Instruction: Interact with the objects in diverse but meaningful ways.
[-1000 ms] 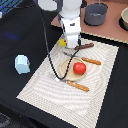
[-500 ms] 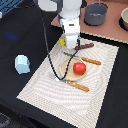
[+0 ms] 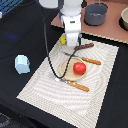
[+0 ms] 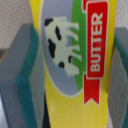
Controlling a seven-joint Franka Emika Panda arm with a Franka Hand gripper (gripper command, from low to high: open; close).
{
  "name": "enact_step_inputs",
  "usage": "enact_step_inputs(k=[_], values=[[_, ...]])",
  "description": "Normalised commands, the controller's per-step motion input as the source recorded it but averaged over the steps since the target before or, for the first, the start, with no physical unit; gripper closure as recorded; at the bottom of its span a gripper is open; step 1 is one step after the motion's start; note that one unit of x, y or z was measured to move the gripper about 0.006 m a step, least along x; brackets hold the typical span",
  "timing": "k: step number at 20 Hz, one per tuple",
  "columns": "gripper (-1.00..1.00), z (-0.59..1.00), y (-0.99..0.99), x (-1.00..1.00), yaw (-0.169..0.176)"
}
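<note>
Not much diff vs a sec ago: arm w/ its gripper (image 3: 70,44) stays planted over the same spot at the far edge of the placemat (image 3: 45,85), and nothing on the mat shifts. So the change is basically the fingers closing on the block, which I read as the grasp made & a lift just getting underway.

Wrist view fills up w/ the yellow butter block (image 4: 75,65): cow pic, red "BUTTER" banner. Grey-green pads (image 4: 25,75) sit tight on both sides of it, so the fingers are clamped narrow on the block. In the exterior view only a yellow sliver (image 3: 63,39) shows beside the gripper body.

Rel. to the placemat: red tomato ball (image 3: 79,68) sits on a plate (image 3: 66,63) about mid-mat; dark sausage stick (image 3: 85,46) lies at the far edge, just beside the gripper. Orange-handled utensils (image 3: 91,61) flank the plate. Pale blue carton (image 3: 22,64) is off the mat, well apart, toward the exterior view's left. Grey pot (image 3: 96,14) is beyond the mat's far edge.

My guess: block is secured, next comes the rest of the lift & a relocate; can't tell if it's off the surface yet.
</note>
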Motion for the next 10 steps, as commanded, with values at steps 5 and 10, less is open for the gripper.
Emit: enact_step_inputs(k=[5, 10], values=[[1.00, 0.44, -0.60, 0.05, -0.026], [1.00, 0.23, -0.89, 0.21, -0.019]])
